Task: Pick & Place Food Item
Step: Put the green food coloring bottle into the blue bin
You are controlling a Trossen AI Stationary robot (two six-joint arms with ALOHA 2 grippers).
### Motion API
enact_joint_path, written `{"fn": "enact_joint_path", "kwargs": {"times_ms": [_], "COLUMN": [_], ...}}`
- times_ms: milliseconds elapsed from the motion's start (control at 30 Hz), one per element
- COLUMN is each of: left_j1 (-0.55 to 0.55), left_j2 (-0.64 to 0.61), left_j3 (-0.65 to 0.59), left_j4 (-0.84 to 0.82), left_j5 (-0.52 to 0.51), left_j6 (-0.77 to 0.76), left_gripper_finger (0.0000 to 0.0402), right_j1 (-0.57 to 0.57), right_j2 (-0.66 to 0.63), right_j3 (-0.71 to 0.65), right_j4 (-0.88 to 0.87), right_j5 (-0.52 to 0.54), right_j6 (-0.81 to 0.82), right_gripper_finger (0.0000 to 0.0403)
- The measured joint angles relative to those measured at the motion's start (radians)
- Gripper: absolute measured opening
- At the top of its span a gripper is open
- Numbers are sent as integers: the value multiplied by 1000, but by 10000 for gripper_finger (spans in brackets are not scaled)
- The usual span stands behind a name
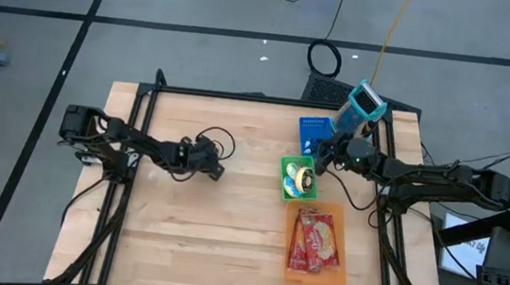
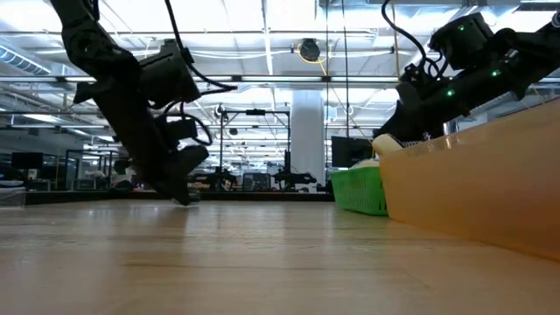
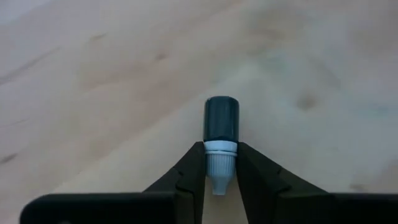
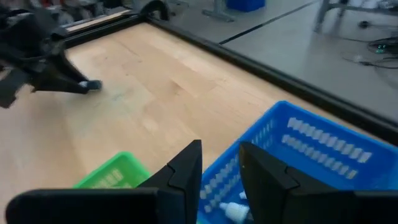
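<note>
A small bottle (image 3: 222,121) with a dark body and a white ribbed cap sits between the fingers of my left gripper (image 3: 221,152), low over the wooden table (image 1: 227,225) left of centre; the gripper (image 1: 218,170) is shut on it. My right gripper (image 4: 221,158) hangs open over the blue basket (image 4: 311,149) at the far right (image 1: 322,159), with nothing between its fingers. Red food packets (image 1: 316,242) lie in the orange bin (image 1: 345,266). My left gripper pinches the bottle's white cap (image 3: 221,163) between its two fingers, one on each side. The fingers slant down toward the table and lie along the bottle. Its dark body sticks out past the fingertips. Whether the bottle rests on the tabletop I cannot tell.
A green basket (image 1: 288,189) holding a tape roll (image 1: 304,177) stands between the blue basket (image 1: 313,132) and the orange bin. A white-capped bottle (image 4: 233,211) lies in the blue basket. A teal device (image 1: 366,101) stands at the far right corner. Bare wood lies in the middle and near left.
</note>
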Motion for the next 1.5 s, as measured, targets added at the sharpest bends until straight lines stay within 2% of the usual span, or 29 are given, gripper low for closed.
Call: {"fn": "enact_joint_path", "kwargs": {"times_ms": [200,433,533,633,767,867,967,1100,1200,1333,1500], "left_j1": [-31,-75,-88,-95,-105,-118,-128,-140,-145,-146,-146], "left_j2": [-5,-5,-5,-5,-6,-6,-6,-6,-6,-6,-6], "left_j3": [0,0,1,2,4,15,29,62,92,113,114], "left_j4": [150,460,604,717,779,778,777,775,741,700,683], "left_j5": [96,276,406,564,689,708,708,711,734,738,736], "left_j6": [95,217,232,197,114,104,105,104,103,93,73], "left_gripper_finger": [69,72,75,76,77,77,78,78,78,78,78], "right_j1": [16,83,131,194,296,354,395,432,447,448,448], "right_j2": [0,0,0,1,41,109,199,344,455,559,630], "right_j3": [0,0,0,0,1,5,37,133,219,318,390], "right_j4": [49,239,322,348,368,458,506,516,517,517,514], "right_j5": [-93,-193,-271,-354,-380,-352,-321,-322,-320,-320,-327], "right_j6": [-1,-50,-146,-310,-528,-554,-550,-577,-656,-703,-729], "right_gripper_finger": [95,92,91,91,96,118,159,224,257,268,253]}}
